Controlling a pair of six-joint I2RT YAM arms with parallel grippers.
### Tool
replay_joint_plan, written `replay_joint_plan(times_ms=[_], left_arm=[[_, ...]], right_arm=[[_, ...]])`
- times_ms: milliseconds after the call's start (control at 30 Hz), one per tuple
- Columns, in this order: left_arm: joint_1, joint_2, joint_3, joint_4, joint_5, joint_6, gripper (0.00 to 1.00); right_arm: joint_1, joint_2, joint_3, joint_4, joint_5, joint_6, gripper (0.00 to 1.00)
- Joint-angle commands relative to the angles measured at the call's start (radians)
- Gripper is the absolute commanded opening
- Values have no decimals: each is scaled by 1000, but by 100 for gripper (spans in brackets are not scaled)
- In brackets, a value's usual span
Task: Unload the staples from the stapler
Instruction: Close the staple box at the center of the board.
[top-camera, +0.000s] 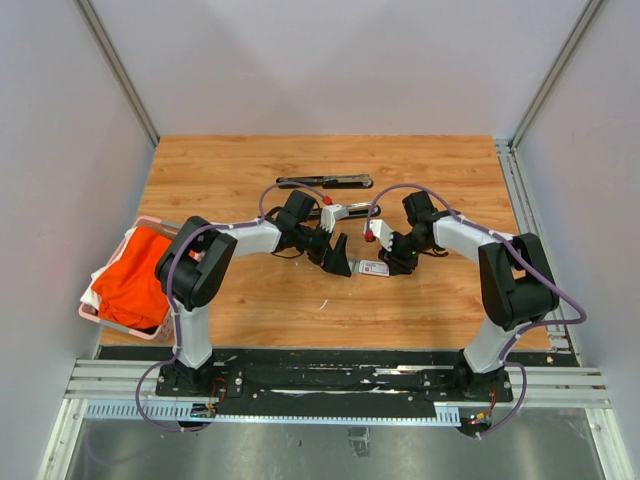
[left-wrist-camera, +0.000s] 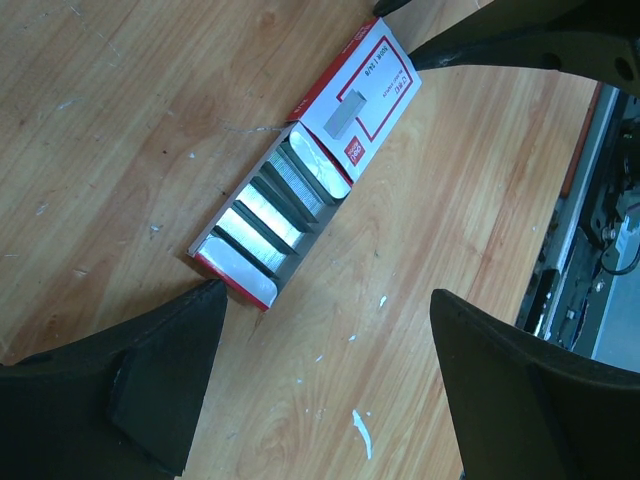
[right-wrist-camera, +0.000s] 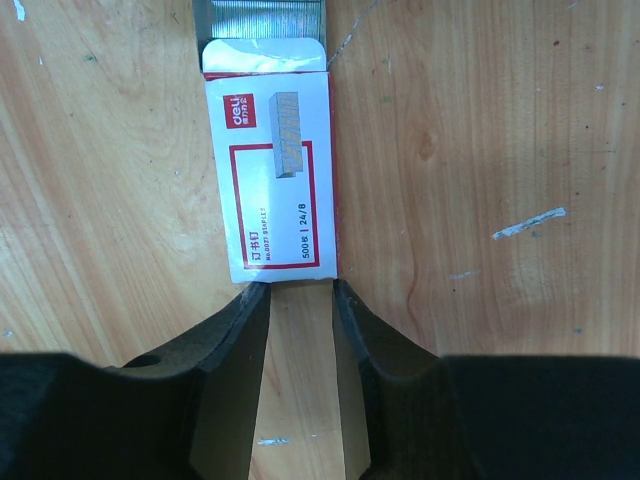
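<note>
Grippers flank the staple box: left gripper spread wide at its open end, holding nothing; right gripper half-spread, fingertips against the closed end.

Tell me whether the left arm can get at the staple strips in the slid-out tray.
Probably yes: the left gripper is open just short of the tray, the staple strips lie uncovered, and the right gripper sits at the far end of the box, out of the way.

Pretty clearly a robotics lab booth: blank white panel walls, aluminium frame rails up front, scuffed wood-grain table boxed in.
</note>
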Motion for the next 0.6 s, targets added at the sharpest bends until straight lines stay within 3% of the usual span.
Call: replay_joint_plan(times_ms=[0,567], left_arm=[[-13,37,-19,-19,-3,-13,89],[-24,33,-39,-1,5,-50,89]], right_arm=[[23,50,-19,-15,14,1,33],[36,44,-10,-18,13,5,34]])
